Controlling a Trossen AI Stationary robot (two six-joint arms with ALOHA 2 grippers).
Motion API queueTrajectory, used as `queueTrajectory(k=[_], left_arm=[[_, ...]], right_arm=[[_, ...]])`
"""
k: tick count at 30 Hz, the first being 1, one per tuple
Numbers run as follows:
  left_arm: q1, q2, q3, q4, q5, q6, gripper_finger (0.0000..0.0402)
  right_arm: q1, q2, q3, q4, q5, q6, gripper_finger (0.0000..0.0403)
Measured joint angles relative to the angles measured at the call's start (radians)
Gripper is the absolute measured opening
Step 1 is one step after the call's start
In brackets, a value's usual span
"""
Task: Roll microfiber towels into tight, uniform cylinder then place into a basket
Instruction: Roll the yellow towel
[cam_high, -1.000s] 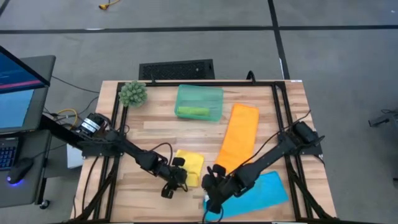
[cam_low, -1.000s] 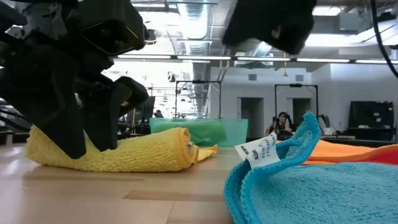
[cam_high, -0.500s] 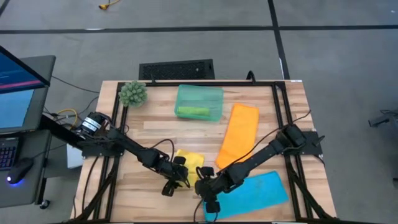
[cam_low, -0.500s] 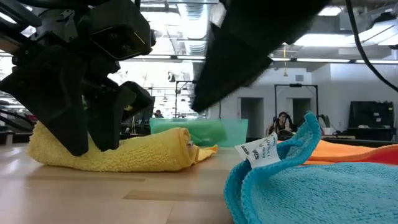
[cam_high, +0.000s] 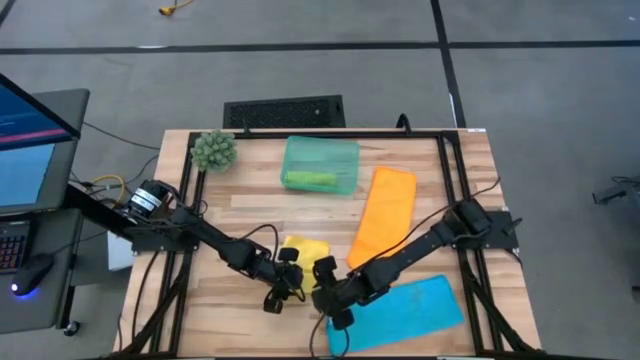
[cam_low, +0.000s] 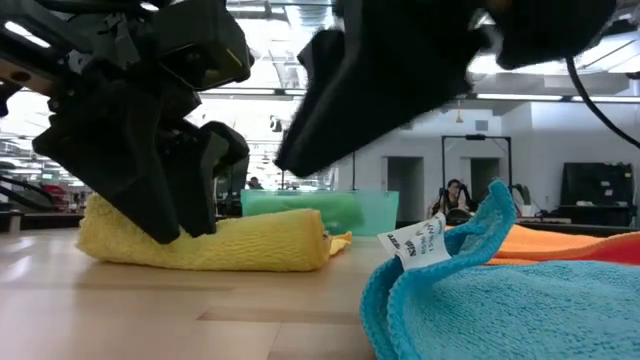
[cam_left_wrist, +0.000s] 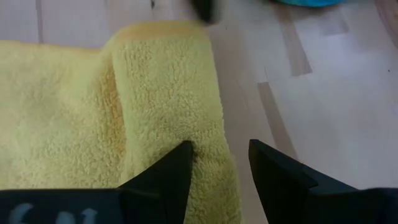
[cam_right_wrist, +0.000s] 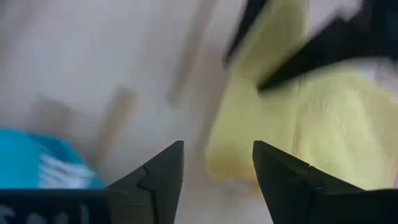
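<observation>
The yellow towel (cam_high: 305, 262) lay partly rolled near the front middle of the table (cam_high: 240, 215). Left hand (cam_high: 283, 292) sat at its front end, fingers spread astride the rolled edge. Right hand (cam_high: 327, 283) hovered just beside the towel's other side, fingers spread, holding nothing. Step judged: rolling the yellow one. Next move calls for both hands to catch the roll and tighten it. Basket (cam_high: 320, 165) stood well apart at the rear, a green roll (cam_high: 308, 180) inside.

We get even, bright overhead light on the table (cam_high: 250, 205) — soft shadows only. At table level, ceiling lamps glare in the upper frame; near arms blur — the right wrist picture smears.
</observation>
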Motion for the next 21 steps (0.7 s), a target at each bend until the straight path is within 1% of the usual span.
queueTrajectory(k=[3,6,10,15,17,21], left_arm=[[0.000,0.000,0.000,-0.001,0.000,0.000,0.0153],[0.000,0.000,0.000,-0.001,0.000,0.000,0.0153],[0.004,0.000,0.000,0.000,0.000,0.000,0.0153],[0.004,0.000,0.000,0.002,0.000,-0.006,0.0153],[0.004,0.000,0.000,0.002,0.002,-0.007,0.0153],[0.004,-0.005,0.000,0.011,0.008,-0.009,0.0153]], right_arm=[[-0.020,0.000,-0.038,-0.016,0.000,0.000,0.0213],[-0.034,0.000,-0.040,0.017,-0.002,-0.011,0.0208],[-0.035,0.000,-0.040,0.060,-0.043,-0.056,0.0201],[-0.035,0.040,-0.044,0.043,-0.071,-0.057,0.0198],[-0.035,0.067,-0.034,0.086,-0.093,-0.058,0.0199],[-0.034,0.083,-0.037,0.070,-0.075,-0.038,0.0200]])
